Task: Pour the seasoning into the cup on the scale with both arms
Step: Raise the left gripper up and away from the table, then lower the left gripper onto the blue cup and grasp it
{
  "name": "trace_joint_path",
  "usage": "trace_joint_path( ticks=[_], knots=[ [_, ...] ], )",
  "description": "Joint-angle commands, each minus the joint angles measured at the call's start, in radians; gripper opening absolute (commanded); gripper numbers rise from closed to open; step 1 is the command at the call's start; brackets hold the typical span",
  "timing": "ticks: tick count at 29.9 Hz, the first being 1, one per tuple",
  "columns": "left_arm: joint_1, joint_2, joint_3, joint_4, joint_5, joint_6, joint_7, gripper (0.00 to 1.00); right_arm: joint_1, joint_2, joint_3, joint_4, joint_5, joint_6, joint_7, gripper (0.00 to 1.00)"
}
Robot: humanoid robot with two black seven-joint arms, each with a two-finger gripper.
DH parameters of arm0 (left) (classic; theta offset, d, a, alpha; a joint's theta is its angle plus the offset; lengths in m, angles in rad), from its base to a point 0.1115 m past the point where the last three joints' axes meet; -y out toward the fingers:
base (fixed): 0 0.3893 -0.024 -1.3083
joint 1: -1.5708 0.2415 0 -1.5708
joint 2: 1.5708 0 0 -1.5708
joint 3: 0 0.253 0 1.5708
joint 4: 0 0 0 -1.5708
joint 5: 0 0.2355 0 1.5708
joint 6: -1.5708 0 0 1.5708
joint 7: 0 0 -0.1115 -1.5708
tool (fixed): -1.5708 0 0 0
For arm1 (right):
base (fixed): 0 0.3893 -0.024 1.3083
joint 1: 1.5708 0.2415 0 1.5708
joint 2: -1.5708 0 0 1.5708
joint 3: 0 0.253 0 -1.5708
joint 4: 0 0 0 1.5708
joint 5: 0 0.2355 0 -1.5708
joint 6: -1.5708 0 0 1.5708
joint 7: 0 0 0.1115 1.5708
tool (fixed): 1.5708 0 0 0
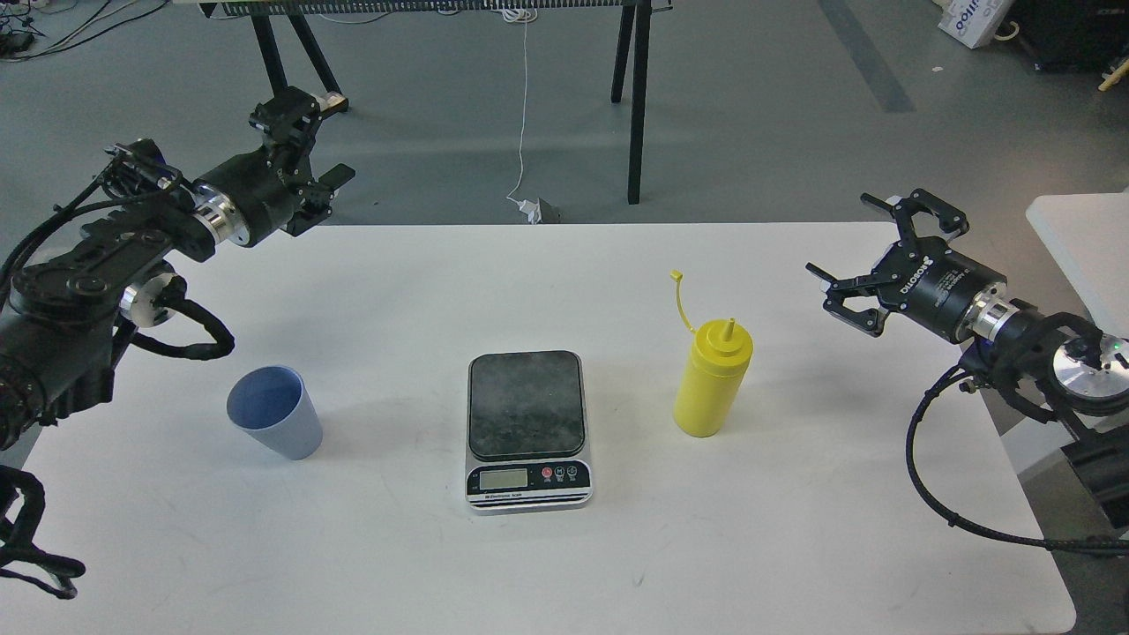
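Nothing is done yet: the cup (pixel 274 413) stands left of the bare scale (pixel 527 429), the seasoning bottle (pixel 711 379) upright to its right; the left gripper (pixel 300 150) and right gripper (pixel 869 265) hang spread and empty, well apart from both.

The light was bright and even, seemingly from overhead, and the white worktop (pixel 547 564) came out almost washed pale. Soft, faint shadows lay close beside the cup (pixel 275 413), the scale (pixel 527 429) and the yellow bottle (pixel 713 377). My view stayed sharp in the middle; the far floor looked slightly grainy, and straight lines perhaps bowed near the edges.
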Motion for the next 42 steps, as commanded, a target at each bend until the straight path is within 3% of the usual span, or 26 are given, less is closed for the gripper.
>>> trace_joint_path(
  ticks=[1,8,13,21,30,34,38,42],
  knots=[
    [0.004,-0.002,-0.004,-0.005,-0.029,0.000,0.000,1.00,-0.001,0.000,0.000,0.000,0.000,0.000,0.000,0.97],
    [-0.007,0.002,-0.016,0.000,-0.048,0.000,0.000,1.00,-0.001,0.000,-0.003,0.000,0.000,0.000,0.000,0.97],
    [0.005,-0.005,-0.116,0.042,-0.131,0.000,0.000,1.00,-0.001,0.012,-0.008,0.000,0.000,0.000,0.000,0.97],
    [-0.001,-0.022,-0.106,0.076,-0.111,0.000,0.000,1.00,-0.002,0.014,0.004,0.001,0.000,0.000,0.001,0.97],
    [-0.186,0.145,0.036,0.063,0.557,0.000,0.000,1.00,-0.007,0.017,0.006,0.003,0.002,0.000,0.001,0.97],
    [-0.225,0.264,0.100,-0.075,0.959,0.000,0.000,1.00,-0.007,0.017,0.006,0.004,0.002,0.000,0.001,0.97],
    [-0.237,0.392,0.187,-0.337,1.418,0.000,0.000,1.00,-0.007,0.015,0.006,0.003,0.002,0.000,0.001,0.97],
    [-0.223,0.515,0.281,-0.534,1.558,0.000,0.000,1.00,-0.008,0.015,0.006,0.003,0.002,0.000,0.002,0.97]
  ],
)
